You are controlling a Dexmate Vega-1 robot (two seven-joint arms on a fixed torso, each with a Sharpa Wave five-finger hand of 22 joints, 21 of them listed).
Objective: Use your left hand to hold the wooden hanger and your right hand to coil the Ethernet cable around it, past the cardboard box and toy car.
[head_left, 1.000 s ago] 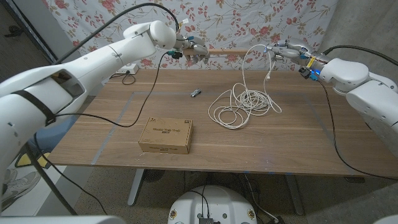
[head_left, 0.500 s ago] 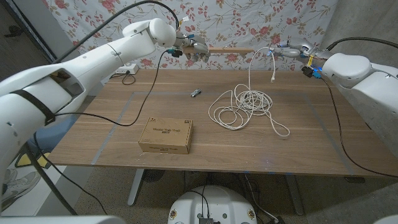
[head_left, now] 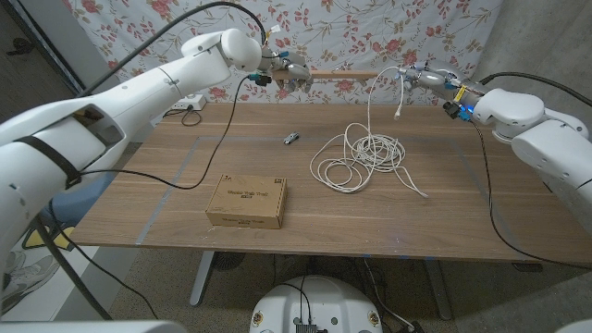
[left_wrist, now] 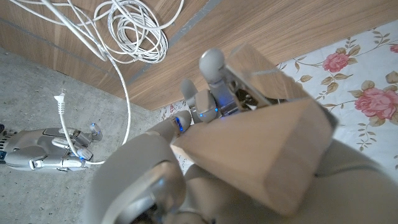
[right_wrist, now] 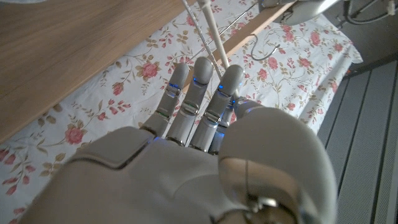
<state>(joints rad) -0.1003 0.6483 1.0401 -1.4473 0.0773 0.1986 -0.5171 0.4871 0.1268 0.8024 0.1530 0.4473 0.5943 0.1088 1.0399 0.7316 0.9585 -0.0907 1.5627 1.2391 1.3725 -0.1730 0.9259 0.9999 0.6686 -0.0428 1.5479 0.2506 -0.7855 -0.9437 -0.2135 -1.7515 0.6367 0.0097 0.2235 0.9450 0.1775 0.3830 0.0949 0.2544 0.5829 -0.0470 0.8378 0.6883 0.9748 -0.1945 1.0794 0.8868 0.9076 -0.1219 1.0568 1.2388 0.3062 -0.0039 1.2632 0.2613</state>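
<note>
My left hand point(head_left: 287, 72) grips one end of the wooden hanger point(head_left: 342, 74) and holds it level above the table's far edge; the hanger's wood point(left_wrist: 261, 143) shows close up in the left wrist view. Beyond the hanger's free end, my right hand point(head_left: 421, 76) pinches the white Ethernet cable point(head_left: 371, 102) near its plug point(head_left: 398, 116), which dangles. One strand rises from the loose coil point(head_left: 361, 153) on the table to that hand. The cardboard box point(head_left: 246, 203) lies front left, the small toy car point(head_left: 290, 139) behind it. The coil point(left_wrist: 137, 31) and right hand point(left_wrist: 50, 152) also show from the left wrist.
A white power strip point(head_left: 190, 100) with a black lead lies at the table's far left. A floral cloth point(head_left: 444, 28) hangs behind the table. A loose cable tail point(head_left: 416, 185) trails right of the coil. Blue tape lines point(head_left: 171, 185) mark the tabletop.
My right hand stayed near the hanger's end with the cable. The cable tail slid out to the right on the table. The left hand stayed still.
</note>
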